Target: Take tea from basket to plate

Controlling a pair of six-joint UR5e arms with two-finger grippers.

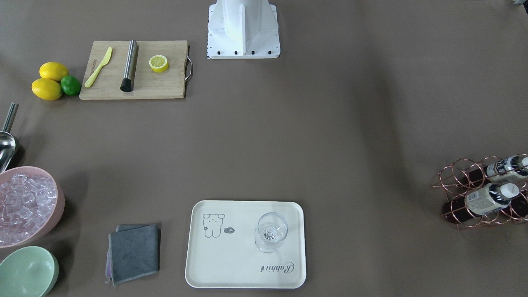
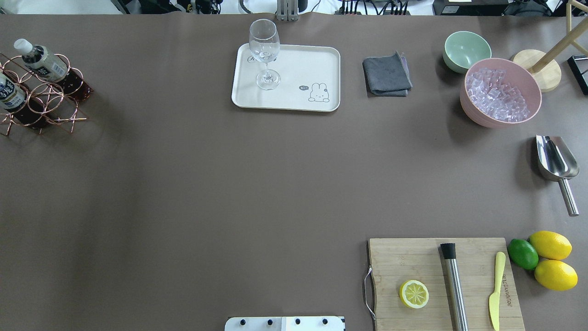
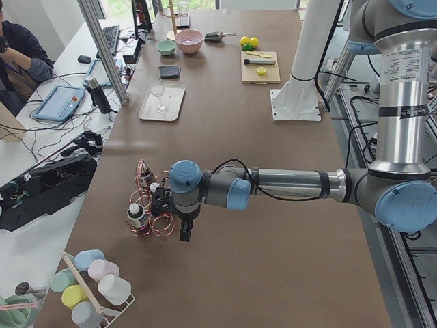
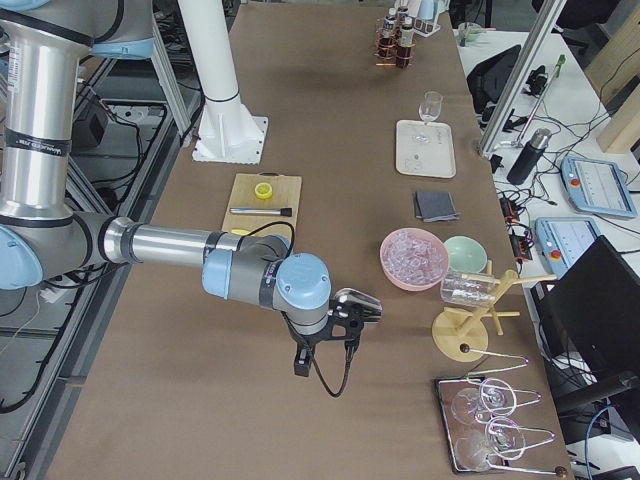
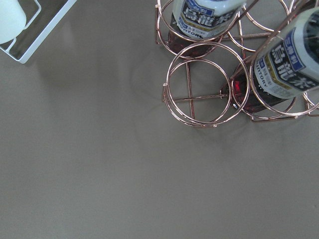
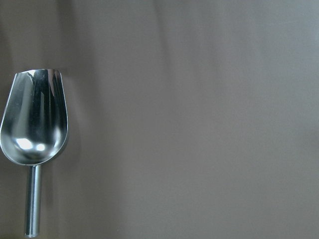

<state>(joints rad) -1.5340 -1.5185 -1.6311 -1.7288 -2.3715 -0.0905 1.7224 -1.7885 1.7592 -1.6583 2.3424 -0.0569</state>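
The copper wire basket (image 1: 462, 173) stands at the table's far left end, also seen from overhead (image 2: 50, 99). Three tea bottles (image 1: 491, 198) (image 1: 505, 169) with white caps stand in its rings; the left wrist view shows two of them (image 5: 284, 59) (image 5: 209, 10) beside an empty ring (image 5: 199, 84). The cream plate (image 1: 231, 255) (image 2: 312, 64) holds a wine glass (image 1: 270, 233). My left gripper (image 3: 160, 201) hovers over the basket (image 3: 153, 225); I cannot tell its state. My right gripper (image 4: 355, 312) hangs over a steel scoop (image 6: 35, 119); it is open.
A cutting board (image 2: 441, 285) carries a half lemon, a yellow knife and a steel muddler. Two lemons and a lime (image 2: 523, 253) lie beside it. A pink bowl of ice (image 2: 500, 92), a mint bowl (image 2: 466, 48) and a grey cloth (image 2: 386, 76) sit near the plate.
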